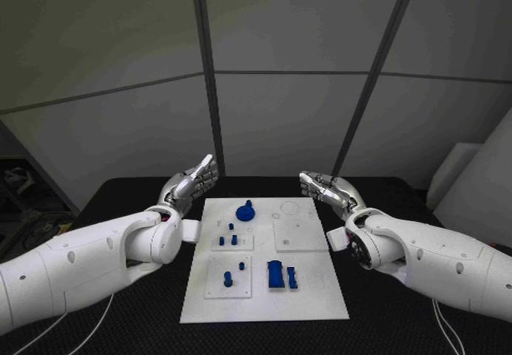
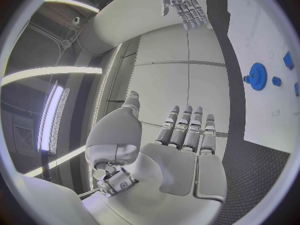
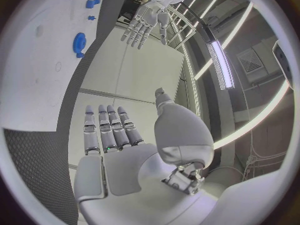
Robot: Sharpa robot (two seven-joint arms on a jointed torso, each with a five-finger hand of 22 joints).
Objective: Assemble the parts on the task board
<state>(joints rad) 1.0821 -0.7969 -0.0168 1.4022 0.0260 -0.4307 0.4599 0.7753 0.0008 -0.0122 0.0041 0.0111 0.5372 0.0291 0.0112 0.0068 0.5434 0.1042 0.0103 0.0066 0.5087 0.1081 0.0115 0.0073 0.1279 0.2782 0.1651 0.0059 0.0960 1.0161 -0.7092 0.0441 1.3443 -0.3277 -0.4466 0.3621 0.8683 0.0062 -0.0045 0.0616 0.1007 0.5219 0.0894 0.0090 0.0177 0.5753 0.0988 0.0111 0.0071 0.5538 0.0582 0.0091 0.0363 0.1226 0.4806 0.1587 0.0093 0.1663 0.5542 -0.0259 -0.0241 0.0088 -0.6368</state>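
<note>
Left robot hand (image 1: 192, 183) in the head view is raised at centre left with fingers spread and empty, just beside the upper left corner of the task board (image 1: 304, 296); the right robot hand (image 1: 331, 191) mirrors it at centre right, equally empty. Between them, on the board's upper part, stands a blue gear part (image 1: 246, 212), apart from both (smaller blue parts (image 1: 282, 274) lie lower down). On the black surface (image 1: 128, 194) the board sits centred.

Left wrist view: its own fingers (image 2: 186, 130) are apart, the gear at the right edge.

Right wrist view: fingers (image 3: 107, 129) apart, gear upper left.
</note>
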